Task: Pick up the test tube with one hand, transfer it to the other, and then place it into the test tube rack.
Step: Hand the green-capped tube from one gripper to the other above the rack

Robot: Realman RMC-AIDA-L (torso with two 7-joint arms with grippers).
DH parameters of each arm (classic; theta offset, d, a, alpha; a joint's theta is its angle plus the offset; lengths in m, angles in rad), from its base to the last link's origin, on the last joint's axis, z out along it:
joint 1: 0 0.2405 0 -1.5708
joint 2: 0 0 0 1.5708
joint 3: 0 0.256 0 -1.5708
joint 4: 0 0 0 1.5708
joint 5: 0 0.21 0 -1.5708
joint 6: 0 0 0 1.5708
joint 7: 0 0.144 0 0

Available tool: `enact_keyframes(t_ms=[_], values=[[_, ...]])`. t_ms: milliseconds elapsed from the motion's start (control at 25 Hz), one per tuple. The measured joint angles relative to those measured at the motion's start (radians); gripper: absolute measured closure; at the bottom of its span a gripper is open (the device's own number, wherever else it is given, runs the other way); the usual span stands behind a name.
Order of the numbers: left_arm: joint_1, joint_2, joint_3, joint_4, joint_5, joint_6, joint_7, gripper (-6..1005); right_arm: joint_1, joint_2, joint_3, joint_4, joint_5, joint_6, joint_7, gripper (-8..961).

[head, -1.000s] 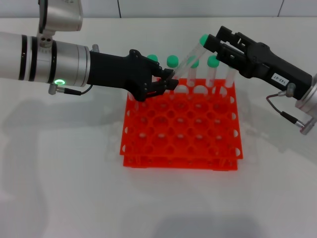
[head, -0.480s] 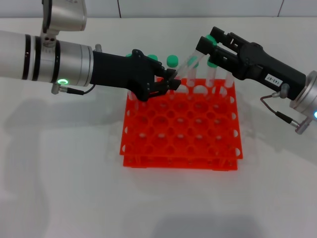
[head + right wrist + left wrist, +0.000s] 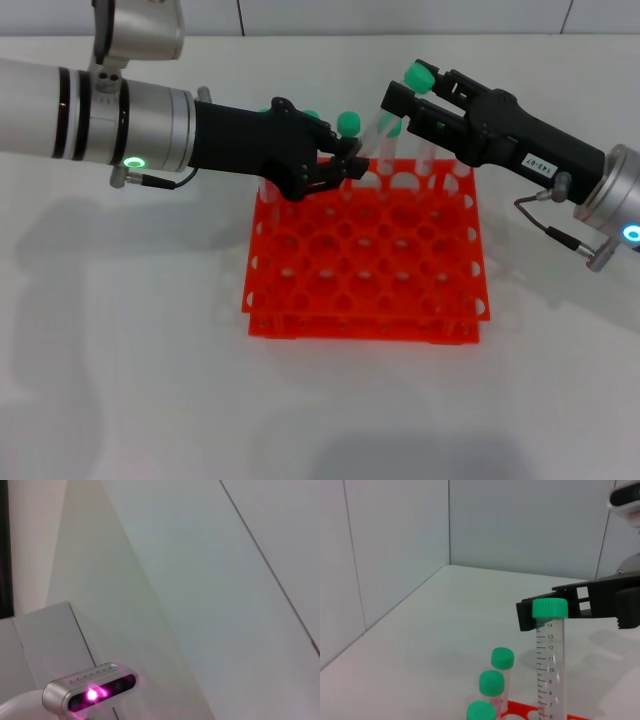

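Observation:
The test tube (image 3: 385, 122) is clear with a green cap (image 3: 420, 75) and slants up to the right above the back row of the orange-red test tube rack (image 3: 365, 270). My left gripper (image 3: 345, 165) is shut on its lower end. My right gripper (image 3: 415, 95), the one with a white label, reaches in from the right with its fingers open on either side of the tube just below the cap. In the left wrist view the tube (image 3: 550, 650) stands upright with the right gripper (image 3: 580, 607) behind its cap. Neither tube nor rack appears in the right wrist view.
Several other green-capped tubes (image 3: 349, 122) stand in the rack's back row, close under both grippers; three of their caps (image 3: 491, 682) show in the left wrist view. White table lies all around the rack. The right wrist view shows only wall and a camera head.
My right gripper has moved left and slightly down, closing in around the tube's capped end. The left gripper has kept its hold and shifted only a little.

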Motion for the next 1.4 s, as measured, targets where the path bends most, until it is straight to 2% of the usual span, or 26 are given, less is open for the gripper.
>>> enact_keyframes(t_ms=[840, 1040, 1240, 1400], values=[[-0.006, -0.006, 0.015, -0.002, 0.003, -0.001, -0.003, 804, -0.001, 0.000, 0.004, -0.009, 0.009, 0.029, -0.004, 362], [-0.006, -0.007, 0.018, -0.002, 0.002, -0.001, -0.004, 804, 0.000, 0.000, 0.004, -0.011, 0.009, 0.038, -0.002, 579], [-0.006, -0.011, 0.017, 0.009, 0.000, -0.003, -0.033, 804, -0.002, 0.000, 0.004, -0.015, 0.013, 0.038, 0.002, 697], [0.001, -0.013, 0.017, 0.051, 0.001, -0.004, -0.093, 804, -0.006, 0.000, 0.005, -0.021, 0.014, 0.038, 0.004, 696]])
